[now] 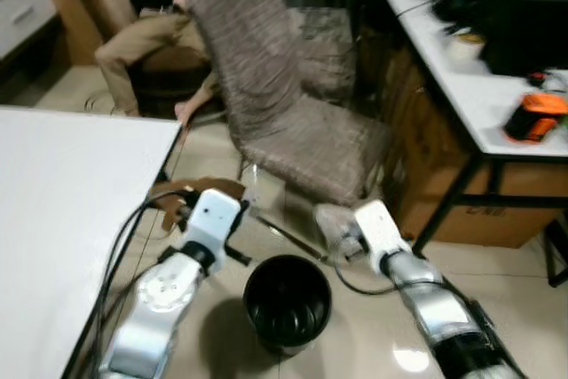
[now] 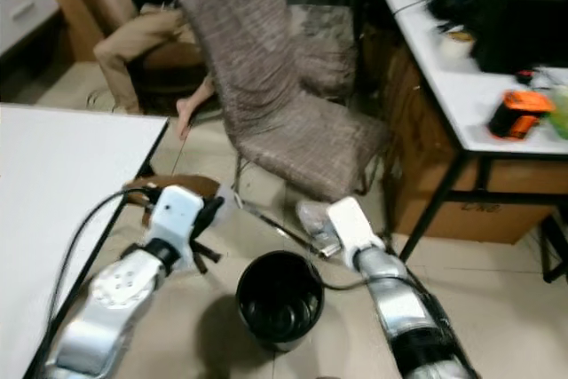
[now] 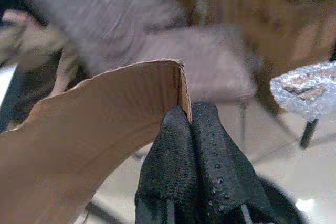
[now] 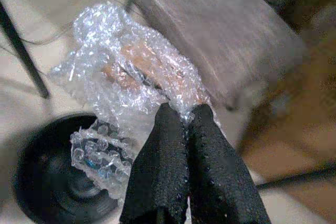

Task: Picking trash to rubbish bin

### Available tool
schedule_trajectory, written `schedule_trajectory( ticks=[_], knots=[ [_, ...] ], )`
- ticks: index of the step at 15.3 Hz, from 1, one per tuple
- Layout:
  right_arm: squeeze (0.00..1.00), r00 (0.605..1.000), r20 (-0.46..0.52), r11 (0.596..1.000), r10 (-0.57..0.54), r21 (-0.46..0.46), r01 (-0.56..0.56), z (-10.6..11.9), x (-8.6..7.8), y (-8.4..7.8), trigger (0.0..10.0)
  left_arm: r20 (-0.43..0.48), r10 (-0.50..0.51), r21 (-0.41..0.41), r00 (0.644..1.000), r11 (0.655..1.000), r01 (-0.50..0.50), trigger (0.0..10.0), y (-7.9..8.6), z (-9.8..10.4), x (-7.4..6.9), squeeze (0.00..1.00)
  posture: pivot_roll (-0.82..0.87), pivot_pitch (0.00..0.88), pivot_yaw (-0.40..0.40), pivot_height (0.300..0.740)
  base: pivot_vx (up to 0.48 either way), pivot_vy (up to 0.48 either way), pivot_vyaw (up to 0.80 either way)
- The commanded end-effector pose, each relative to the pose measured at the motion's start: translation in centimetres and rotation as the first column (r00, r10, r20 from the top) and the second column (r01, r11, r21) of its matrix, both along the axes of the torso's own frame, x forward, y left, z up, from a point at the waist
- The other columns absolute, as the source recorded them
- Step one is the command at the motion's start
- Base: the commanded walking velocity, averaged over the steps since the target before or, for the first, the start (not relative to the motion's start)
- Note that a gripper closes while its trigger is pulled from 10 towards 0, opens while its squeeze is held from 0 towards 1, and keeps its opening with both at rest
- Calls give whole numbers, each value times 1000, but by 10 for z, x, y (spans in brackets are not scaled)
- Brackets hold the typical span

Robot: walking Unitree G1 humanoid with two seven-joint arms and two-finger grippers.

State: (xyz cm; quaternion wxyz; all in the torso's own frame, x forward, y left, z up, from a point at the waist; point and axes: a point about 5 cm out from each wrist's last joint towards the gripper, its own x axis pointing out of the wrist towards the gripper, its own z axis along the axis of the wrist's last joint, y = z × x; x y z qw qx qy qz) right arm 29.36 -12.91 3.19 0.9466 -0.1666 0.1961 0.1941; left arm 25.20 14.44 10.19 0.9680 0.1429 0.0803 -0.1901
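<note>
Left gripper (image 3: 190, 109) jaws clench a curved brown cardboard piece (image 3: 89, 129); right gripper (image 4: 182, 111) jaws pinch clear bubble wrap (image 4: 126, 72), the round black bin (image 1: 287, 299) below between them.

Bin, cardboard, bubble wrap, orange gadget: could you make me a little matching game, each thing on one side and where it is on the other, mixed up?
Things:
1. bin
2. cardboard
3. bubble wrap
4. orange gadget

Places:
A. on the white desk at the robot's right
B. pinched in the left pincer
C. on the floor between the two arms
D. pinched in the right pincer

Pairs: 1-C, 2-B, 3-D, 4-A
</note>
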Motion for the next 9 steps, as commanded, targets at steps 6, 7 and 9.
schedule_trajectory(
  ticks=[6, 7, 9],
  knots=[
    [0, 993, -71, 996, 90, 24, -88, -10, 11, 9, 10000, 27, -61, 54, 998, 997, 60, 10000, 10, 14, -14, 0, -135, 146, -12, 740, 0, 0, 0],
    [0, 991, -73, 994, 110, 31, -108, -8, 14, 12, 10000, 30, -49, 60, 998, 997, 48, 10000, 13, 15, -15, 0, -132, 149, -12, 740, 0, 0, 0],
    [0, 985, -66, 986, 161, 55, -158, 0, 22, 18, 10000, 41, -39, 70, 998, 997, 36, 10000, 18, 19, -15, 0, -127, 143, -13, 740, 0, 0, 0]
  ],
)
